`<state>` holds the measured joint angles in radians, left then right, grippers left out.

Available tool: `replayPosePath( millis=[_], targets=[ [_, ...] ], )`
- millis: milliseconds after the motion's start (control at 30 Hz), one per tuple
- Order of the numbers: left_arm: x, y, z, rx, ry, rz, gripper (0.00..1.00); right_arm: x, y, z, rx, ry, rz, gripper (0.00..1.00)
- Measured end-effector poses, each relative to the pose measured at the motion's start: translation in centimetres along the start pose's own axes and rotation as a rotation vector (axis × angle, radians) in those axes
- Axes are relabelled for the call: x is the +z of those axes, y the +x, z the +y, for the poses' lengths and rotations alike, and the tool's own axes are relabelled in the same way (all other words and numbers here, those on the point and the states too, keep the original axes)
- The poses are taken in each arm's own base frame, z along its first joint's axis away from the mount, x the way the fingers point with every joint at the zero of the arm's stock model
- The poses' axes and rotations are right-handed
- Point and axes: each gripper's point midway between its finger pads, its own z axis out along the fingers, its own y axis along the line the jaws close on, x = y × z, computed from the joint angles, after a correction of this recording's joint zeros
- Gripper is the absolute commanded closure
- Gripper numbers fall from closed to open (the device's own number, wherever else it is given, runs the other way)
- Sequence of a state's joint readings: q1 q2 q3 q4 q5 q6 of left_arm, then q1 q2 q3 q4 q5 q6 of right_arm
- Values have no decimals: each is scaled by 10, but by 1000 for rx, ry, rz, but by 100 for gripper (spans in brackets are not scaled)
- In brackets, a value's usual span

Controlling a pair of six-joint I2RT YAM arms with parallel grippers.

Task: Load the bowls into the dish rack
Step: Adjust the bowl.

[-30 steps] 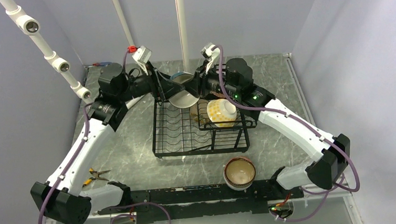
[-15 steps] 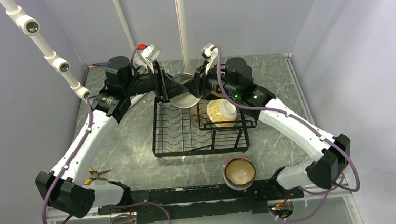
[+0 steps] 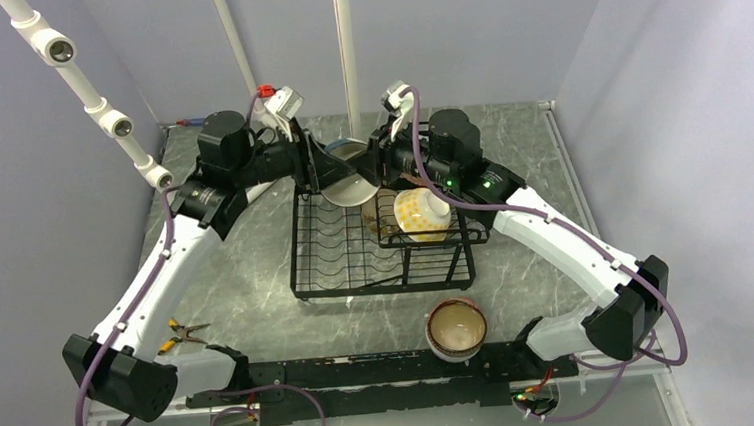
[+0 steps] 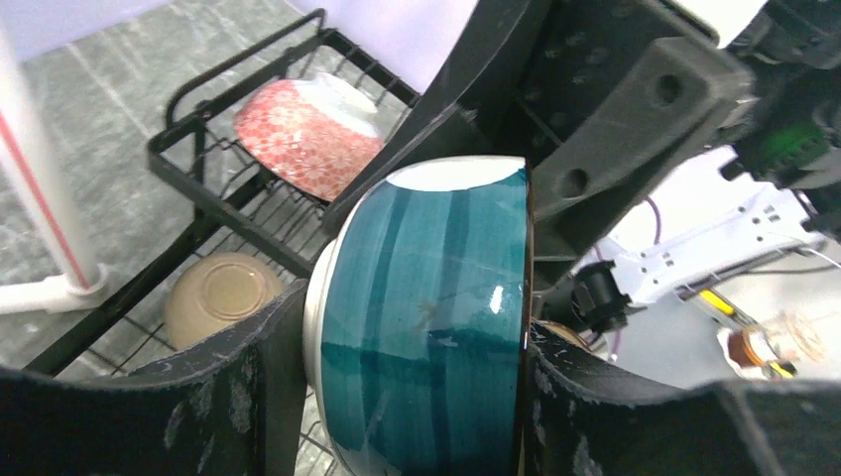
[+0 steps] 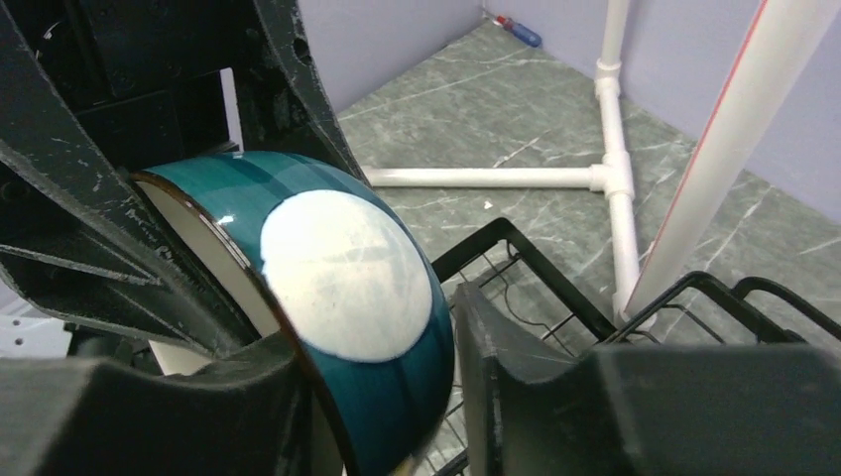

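Seen from above, the left pincer point(image 3: 333, 173) and the right pincer point(image 3: 378, 163) are set facing each other over the far edge of the black wire two-tier dish rack point(image 3: 357, 274). A teal-glazed round ceramic bowl with a cream inside point(image 3: 351, 183) is held between them. A yellow-dotted ceramic bowl point(image 3: 413, 217) is lodged in the raised basket on the rack's right side. A brown-rimmed cream bowl point(image 3: 456, 326) is stacked on another bowl on the grey marbled bench point(image 3: 257, 271), near the arms' bases. Yellow-handled pliers point(image 3: 183, 334) are laid beside the left arm.

From the left wrist, the teal bowl is shown standing on edge between the left pincer's fingers point(image 4: 248, 397). Its white foot is set against one finger and its dark rim against the other, so that pincer is closed on the bowl. The right pincer's black fingers are seen against the bowl's upper part. Behind, a pink-patterned ceramic bowl point(image 4: 307, 134) is leaned in a wire compartment of the rack. A plain tan bowl point(image 4: 223, 297) is seen through the wires lower down.

From the right wrist, the same bowl is shown wedged between the right pincer's fingers point(image 5: 516, 377), its white foot turned towards the camera, but this pincer is being opened to let go of it. A white pipe frame point(image 5: 615, 178) is stood on the bench beyond the rack.
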<state>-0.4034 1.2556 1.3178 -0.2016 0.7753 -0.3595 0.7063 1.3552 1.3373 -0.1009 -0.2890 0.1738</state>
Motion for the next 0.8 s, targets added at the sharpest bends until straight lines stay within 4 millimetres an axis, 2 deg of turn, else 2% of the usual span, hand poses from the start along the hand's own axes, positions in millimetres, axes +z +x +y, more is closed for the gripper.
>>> replayPosePath(
  millis=[100,367,433,600,700,800],
  targets=[
    [-5,-2,7,7,-69,-18,98,-3,-7,-5,-17,32,-20,42],
    [-21,1,43,52,-299,-64,97,-18,-23,-14,-55,110,-65,36],
    [-21,4,51,77,-322,-62,97,-20,-26,-15,-56,120,-73,31],
    [-21,18,70,178,-350,-53,97,-24,-30,-13,-48,119,-86,29],
    [-20,18,76,284,-365,-48,97,-24,-30,-12,-34,114,-83,27],
    [-22,8,80,372,-381,-65,97,-24,-27,-9,-21,100,-73,23]
  ],
)
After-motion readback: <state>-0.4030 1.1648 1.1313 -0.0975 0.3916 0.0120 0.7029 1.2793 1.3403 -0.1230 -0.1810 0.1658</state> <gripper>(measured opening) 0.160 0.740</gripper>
